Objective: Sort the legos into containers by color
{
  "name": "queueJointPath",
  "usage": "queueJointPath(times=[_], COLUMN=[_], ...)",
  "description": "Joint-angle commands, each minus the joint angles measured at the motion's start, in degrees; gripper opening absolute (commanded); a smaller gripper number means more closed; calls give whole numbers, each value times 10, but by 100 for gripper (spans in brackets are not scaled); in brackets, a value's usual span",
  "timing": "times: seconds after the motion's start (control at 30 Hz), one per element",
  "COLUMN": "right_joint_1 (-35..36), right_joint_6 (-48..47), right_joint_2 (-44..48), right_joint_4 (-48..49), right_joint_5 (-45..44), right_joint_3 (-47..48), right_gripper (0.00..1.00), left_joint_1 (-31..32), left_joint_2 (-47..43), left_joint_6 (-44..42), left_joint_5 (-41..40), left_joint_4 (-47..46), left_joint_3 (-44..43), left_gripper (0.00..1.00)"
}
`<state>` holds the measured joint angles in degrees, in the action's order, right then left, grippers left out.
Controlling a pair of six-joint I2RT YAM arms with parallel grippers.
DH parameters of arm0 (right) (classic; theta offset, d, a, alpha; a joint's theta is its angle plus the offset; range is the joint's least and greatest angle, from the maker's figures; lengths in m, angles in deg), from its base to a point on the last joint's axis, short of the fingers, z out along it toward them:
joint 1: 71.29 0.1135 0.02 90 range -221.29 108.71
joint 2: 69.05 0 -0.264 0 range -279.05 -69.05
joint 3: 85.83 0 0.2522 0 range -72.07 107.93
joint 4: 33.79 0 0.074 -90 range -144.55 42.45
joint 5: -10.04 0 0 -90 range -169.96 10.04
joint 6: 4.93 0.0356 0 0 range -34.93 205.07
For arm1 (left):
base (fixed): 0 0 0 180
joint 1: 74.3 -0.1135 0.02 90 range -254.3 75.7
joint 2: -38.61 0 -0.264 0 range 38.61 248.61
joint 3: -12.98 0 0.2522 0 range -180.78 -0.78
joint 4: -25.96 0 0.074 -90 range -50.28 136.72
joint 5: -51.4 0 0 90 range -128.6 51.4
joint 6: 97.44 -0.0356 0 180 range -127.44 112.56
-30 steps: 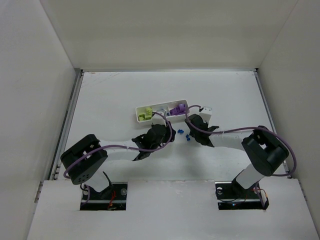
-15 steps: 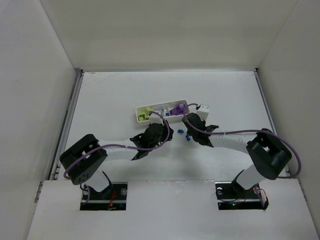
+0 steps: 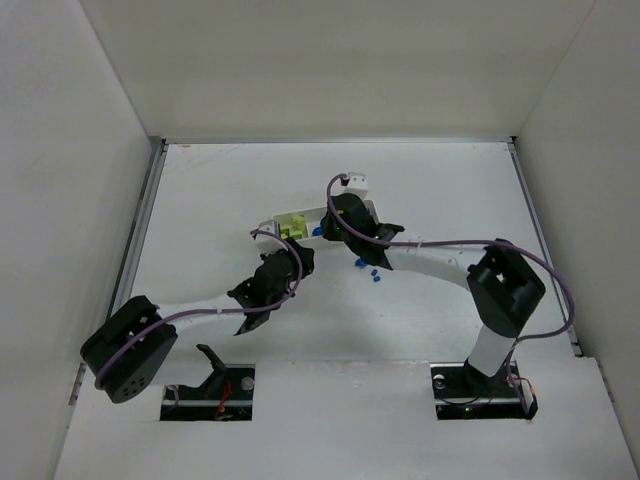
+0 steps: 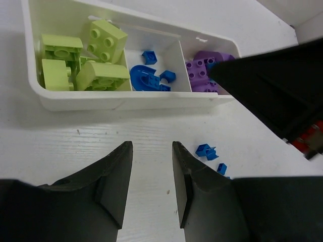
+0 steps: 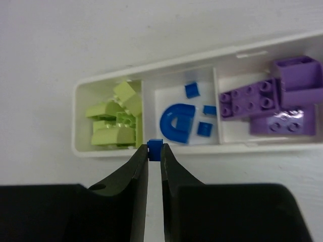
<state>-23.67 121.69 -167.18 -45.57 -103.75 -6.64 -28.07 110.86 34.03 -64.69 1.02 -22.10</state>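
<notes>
The white three-compartment tray (image 5: 237, 52) holds lime-green bricks (image 5: 113, 126) on the left, blue pieces with an arch (image 5: 177, 123) in the middle and purple bricks (image 5: 267, 106) on the right. My right gripper (image 5: 155, 152) is shut on a tiny blue brick (image 5: 155, 149), above the tray's near rim by the wall between the green and blue compartments. In the top view the right gripper (image 3: 328, 230) covers about the right half of the tray (image 3: 272, 224). My left gripper (image 4: 151, 148) is open and empty over bare table, just short of the tray (image 4: 126, 103).
A few loose blue bricks (image 4: 207, 150) lie on the table to the right of the left fingers, also in the top view (image 3: 362, 264). The right arm's dark body (image 4: 272, 85) hangs over the tray's purple end. White walls enclose the table.
My right gripper has swung left and away from the loose blue bricks to above the tray, carrying a blue brick. My left arm has shifted to the left and its base link has turned.
</notes>
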Motion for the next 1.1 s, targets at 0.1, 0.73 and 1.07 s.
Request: queueJointPath(times=[0.1,0.73,1.07], right_joint_1=[-11,-134,-143], right_joint_6=[0,-20,-19], right_joint_2=[-67,249,304], right_joint_4=[26,104,174], right_joint_5=[24,4,13], right_joint_3=[83,-267,-367], right_gripper=[35,17,31], left_joint_1=[28,170,166], left_joint_2=[5,174,250], left_joint_6=[7,-88,-74], left_joint_5=[-27,-57,-64], left_joint_4=[-36,17,83], left_joint_3=[-6,-163,-229], left_gripper=[35,35,27])
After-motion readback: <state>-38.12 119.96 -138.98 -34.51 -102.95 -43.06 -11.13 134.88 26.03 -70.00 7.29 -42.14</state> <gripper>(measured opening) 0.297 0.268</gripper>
